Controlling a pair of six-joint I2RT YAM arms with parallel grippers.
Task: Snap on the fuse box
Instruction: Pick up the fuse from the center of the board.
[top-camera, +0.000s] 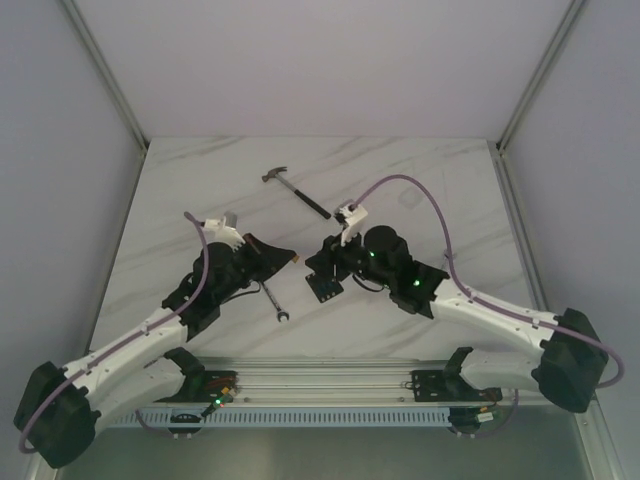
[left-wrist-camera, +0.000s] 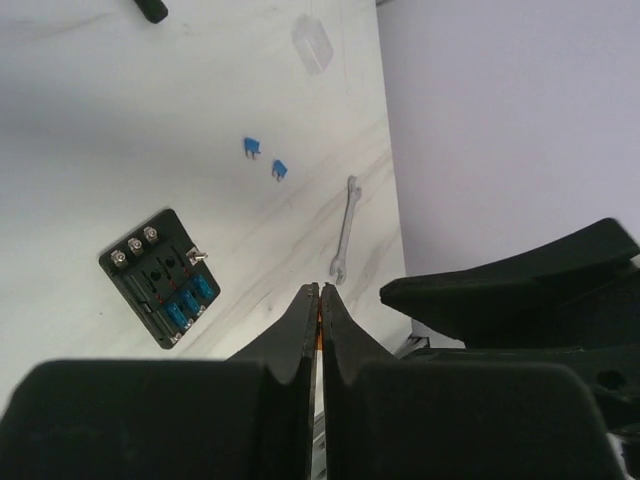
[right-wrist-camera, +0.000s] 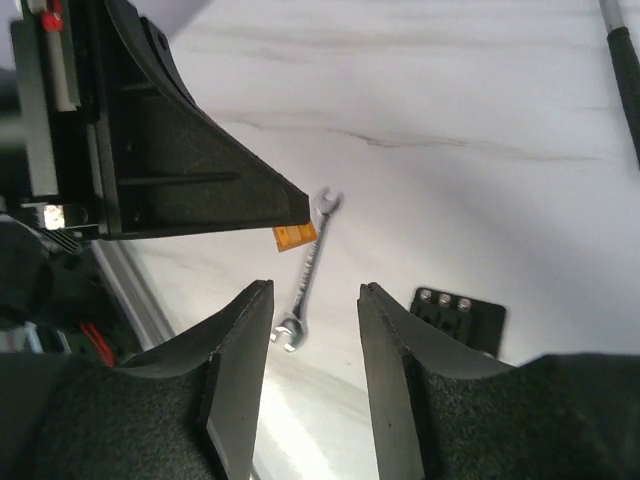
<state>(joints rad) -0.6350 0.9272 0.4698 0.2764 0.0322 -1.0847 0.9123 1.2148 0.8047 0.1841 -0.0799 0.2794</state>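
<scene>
white marbled worktop (top-camera: 420, 180) is carrying the fuse box (left-wrist-camera: 160, 277) near its centre, lying flat with slots facing up. right gripper (right-wrist-camera: 315, 288) is hovering just beside it at 12 o'clock, released, jaws apart. left gripper (left-wrist-camera: 318, 290) is sitting at 10 o'clock of the box, clenched on a small orange fuse (right-wrist-camera: 293, 236). wrench (top-camera: 273, 303) is lying at 8 o'clock. judgement: the box is looking light, rigid, smooth and prone to sliding; gripping across two opposite side walls, clear of the terminal screws, is appearing safest.
</scene>
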